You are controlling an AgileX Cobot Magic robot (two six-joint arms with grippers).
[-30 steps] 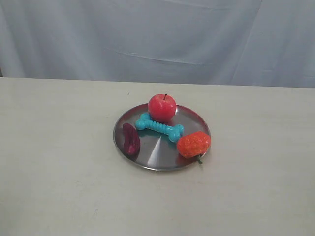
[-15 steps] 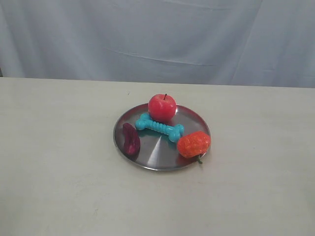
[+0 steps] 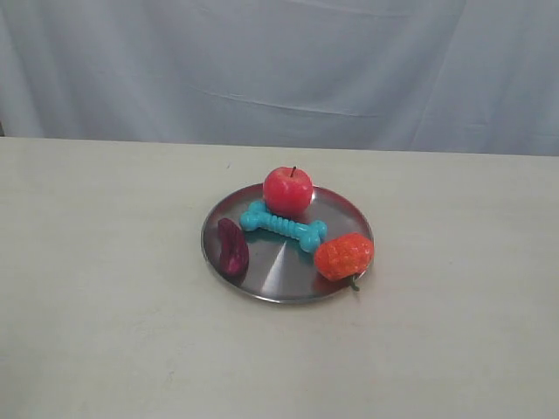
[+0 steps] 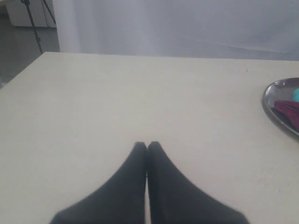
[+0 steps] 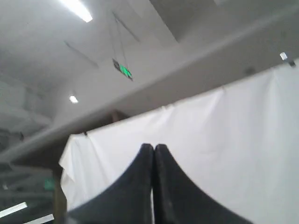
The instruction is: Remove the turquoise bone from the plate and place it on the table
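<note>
The turquoise bone (image 3: 283, 226) lies across the middle of the round silver plate (image 3: 279, 275), which rests on the cream table (image 3: 105, 288). Neither arm shows in the exterior view. In the left wrist view my left gripper (image 4: 147, 145) is shut with nothing held, low over bare table, and the plate's rim (image 4: 271, 105) shows far off to one side with a sliver of the turquoise bone (image 4: 296, 94). My right gripper (image 5: 153, 147) is shut and empty, pointing up at a white curtain and the ceiling.
On the plate a red apple (image 3: 288, 190) stands just behind the bone, an orange strawberry-like toy (image 3: 344, 256) sits at its right end, and a dark maroon piece (image 3: 232, 248) lies at the left. A pale curtain (image 3: 279, 70) hangs behind the table.
</note>
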